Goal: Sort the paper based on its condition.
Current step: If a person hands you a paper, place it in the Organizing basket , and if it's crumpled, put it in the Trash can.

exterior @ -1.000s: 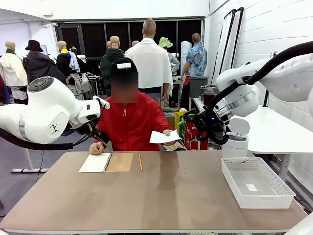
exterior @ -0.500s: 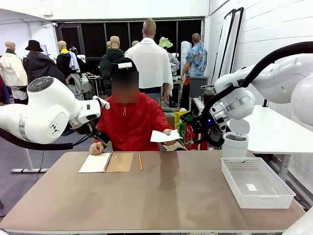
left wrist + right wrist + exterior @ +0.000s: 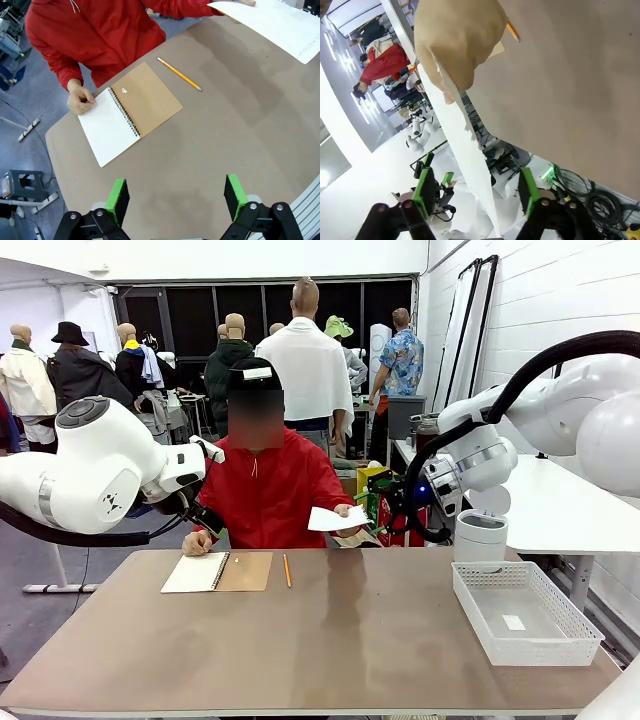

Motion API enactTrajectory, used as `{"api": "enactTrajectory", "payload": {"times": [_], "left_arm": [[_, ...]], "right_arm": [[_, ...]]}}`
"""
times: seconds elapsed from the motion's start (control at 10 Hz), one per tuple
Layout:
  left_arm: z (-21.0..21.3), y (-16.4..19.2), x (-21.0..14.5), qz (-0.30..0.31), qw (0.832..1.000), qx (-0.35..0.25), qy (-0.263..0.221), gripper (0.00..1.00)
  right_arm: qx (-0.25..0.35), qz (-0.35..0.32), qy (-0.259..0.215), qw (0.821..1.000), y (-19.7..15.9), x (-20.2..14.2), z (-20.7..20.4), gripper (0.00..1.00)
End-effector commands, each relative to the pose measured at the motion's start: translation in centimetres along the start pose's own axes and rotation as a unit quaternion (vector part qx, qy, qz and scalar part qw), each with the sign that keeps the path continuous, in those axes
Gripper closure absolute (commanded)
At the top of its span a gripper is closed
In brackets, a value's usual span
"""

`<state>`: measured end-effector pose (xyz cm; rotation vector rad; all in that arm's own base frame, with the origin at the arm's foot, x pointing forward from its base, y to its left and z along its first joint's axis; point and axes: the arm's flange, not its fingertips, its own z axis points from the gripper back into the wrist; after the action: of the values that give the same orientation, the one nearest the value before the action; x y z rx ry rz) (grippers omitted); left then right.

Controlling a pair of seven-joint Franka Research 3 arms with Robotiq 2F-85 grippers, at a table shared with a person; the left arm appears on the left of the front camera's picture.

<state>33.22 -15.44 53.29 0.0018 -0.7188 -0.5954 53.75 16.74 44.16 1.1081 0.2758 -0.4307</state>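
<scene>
Standing apart, the jaws of the right gripper (image 3: 476, 192) are open, one green pad on each side of the paper (image 3: 462, 145), whose lower edge drops into the gap between them; neither pad is seen pressing on the sheet, so no grip is noted. The sheet is a single white page, held edge-on to this gripper, and its near edge looks ragged in places. A person's hand (image 3: 457, 40) holds it from above at its far end, off the table surface and near the middle of the table's far edge. The left gripper (image 3: 176, 197) is likewise open, its pads wide apart with nothing between them, and it hangs above bare tabletop on the near side. Beyond it a spiral-bound notebook (image 3: 130, 112) lies open, a white page on one side and the brown cover on the other, with the person's other hand (image 3: 80, 100) resting at the outer edge of the white page. A yellow pencil (image 3: 179, 74) lies just beside the brown cover, not touching it. A white mesh basket (image 3: 480, 625) sits at the right end of the table, well apart from the notebook, with a small white scrap (image 3: 513, 622) on its floor.
</scene>
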Motion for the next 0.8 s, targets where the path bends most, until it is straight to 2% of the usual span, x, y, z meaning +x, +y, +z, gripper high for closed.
{"api": "enactTrajectory", "payload": {"times": [0.0,0.1,0.2,0.3,0.4,0.5,0.7], "left_arm": [[0.0,0.0,0.0,-0.001,1.000,0.001,0.000,0.00],[0.0,0.0,0.0,-0.001,1.000,0.001,0.000,0.00],[0.0,0.0,0.0,-0.001,1.000,0.001,0.000,0.00],[0.0,0.0,0.0,-0.001,1.000,0.001,0.000,0.00],[0.0,0.0,0.0,-0.001,1.000,0.001,0.000,0.00],[0.0,0.0,0.0,-0.001,1.000,0.001,0.000,0.00],[0.0,0.0,0.0,-0.001,1.000,0.001,0.000,0.00]], "right_arm": [[0.001,-0.023,0.008,1.000,0.9,0.6,-0.1,0.29],[0.001,-0.031,0.010,0.999,0.9,0.9,-0.1,0.31],[0.003,-0.032,0.008,0.999,1.0,1.0,-0.2,0.49],[0.000,-0.037,0.010,0.999,1.0,1.0,-0.2,0.49],[-0.002,-0.039,0.007,0.999,1.0,1.1,-0.3,0.67],[-0.003,-0.040,0.008,0.999,1.0,1.3,-0.4,0.80],[-0.013,-0.051,0.011,0.999,0.9,1.7,-0.7,0.80]]}}
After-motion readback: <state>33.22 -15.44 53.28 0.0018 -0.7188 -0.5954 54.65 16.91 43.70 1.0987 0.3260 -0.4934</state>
